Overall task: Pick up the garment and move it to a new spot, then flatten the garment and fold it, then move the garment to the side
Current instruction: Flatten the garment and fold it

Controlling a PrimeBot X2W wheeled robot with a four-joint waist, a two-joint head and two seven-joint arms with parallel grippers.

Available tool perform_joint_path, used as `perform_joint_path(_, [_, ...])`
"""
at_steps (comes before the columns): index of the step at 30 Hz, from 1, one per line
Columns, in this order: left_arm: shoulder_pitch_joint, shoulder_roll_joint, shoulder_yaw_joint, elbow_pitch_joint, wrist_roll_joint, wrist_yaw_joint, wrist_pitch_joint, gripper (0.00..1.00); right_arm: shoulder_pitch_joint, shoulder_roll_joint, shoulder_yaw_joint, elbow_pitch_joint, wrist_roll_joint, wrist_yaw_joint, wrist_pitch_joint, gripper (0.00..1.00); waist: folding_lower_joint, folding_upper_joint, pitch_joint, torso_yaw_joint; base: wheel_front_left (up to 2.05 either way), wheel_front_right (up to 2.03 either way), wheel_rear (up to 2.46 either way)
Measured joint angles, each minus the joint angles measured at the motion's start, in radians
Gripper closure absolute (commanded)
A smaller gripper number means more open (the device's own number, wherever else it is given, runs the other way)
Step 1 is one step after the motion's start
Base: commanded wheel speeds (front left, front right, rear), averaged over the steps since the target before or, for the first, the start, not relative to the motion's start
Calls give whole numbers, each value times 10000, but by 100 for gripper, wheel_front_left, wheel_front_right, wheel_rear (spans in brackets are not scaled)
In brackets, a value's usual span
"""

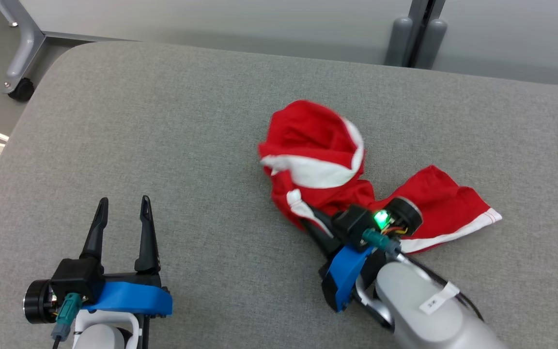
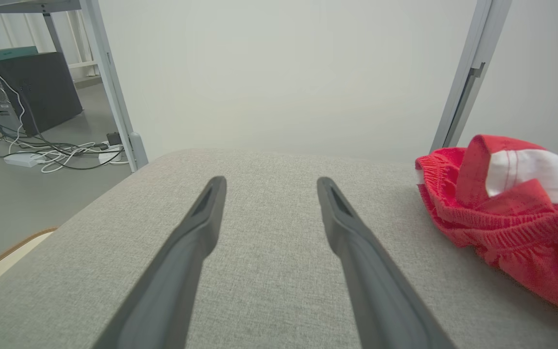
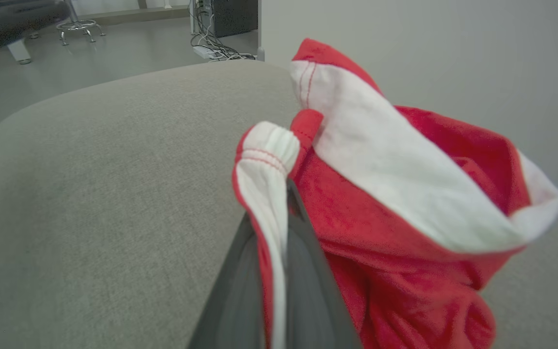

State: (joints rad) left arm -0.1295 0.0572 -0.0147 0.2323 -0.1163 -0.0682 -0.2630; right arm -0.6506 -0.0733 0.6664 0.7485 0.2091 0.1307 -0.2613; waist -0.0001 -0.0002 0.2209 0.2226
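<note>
The red shorts [image 1: 317,160] are crumpled right of centre, partly lifted off the grey fabric-covered table [image 1: 162,121]. The right gripper [image 1: 309,209] is clamped on their white-trimmed hem. The left gripper [image 1: 124,203] hangs with its fingers spread, well apart from them. Pinched by so thin an edge, the cloth could slip free when lifted further. A castered frame [image 1: 20,89] stands on the floor beyond.

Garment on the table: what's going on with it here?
The right gripper is shut on the white hem of the crumpled red garment, which is bunched and partly lifted off the grey table. The left gripper sits open over bare table, apart from the garment. It is not yet flattened or folded.
</note>
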Motion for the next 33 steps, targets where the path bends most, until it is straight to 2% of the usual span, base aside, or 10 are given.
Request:
perform_joint_path(8, [34, -19, 6, 59, -73, 4, 0, 0, 1361, 207, 1369, -602, 125, 0, -2, 100, 1, 0, -36, 42, 0, 0, 0])
perform_joint_path(9, [34, -21, 8, 81, -86, 4, 2, 0, 1455, 207, 1496, -677, 128, -2, -2, 84, 0, 0, -51, 26, 0, 0, 0])
perform_joint_path(10, [34, -29, 10, 100, -109, 2, 0, 0, 1550, 199, 1611, -823, 217, -2, -2, 38, 1, 0, -72, 12, 0, 0, 0])
perform_joint_path(11, [36, -33, 29, 121, -128, 2, 0, 0, 1644, 217, 1712, -959, 293, 0, -2, 0, 1, 0, -97, -15, 0, 0, 0])
perform_joint_path(14, [42, -35, 59, 194, -140, -29, 2, 0, 1854, 230, 1733, -1306, 541, 0, -2, 0, 1, 0, -203, -116, 0, 0, 0])
perform_joint_path(20, [225, -40, 161, 293, -44, -88, 2, 0, 2360, 207, 961, -2253, 512, 0, -10, 0, 0, 0, -577, -338, 0, 0, 0])
perform_joint_path(27, [485, -19, 357, 270, 21, -119, 2, 0, 3156, -508, -656, -3484, 128, 0, -12, 0, 0, 1, -953, -625, 0, 0, 0])
perform_joint_path(33, [635, -23, 355, 224, 42, -138, 2, 0, 3163, -573, -1237, -3862, -268, 0, 182, 0, 0, 1, -1045, -677, 0, 0, 0])
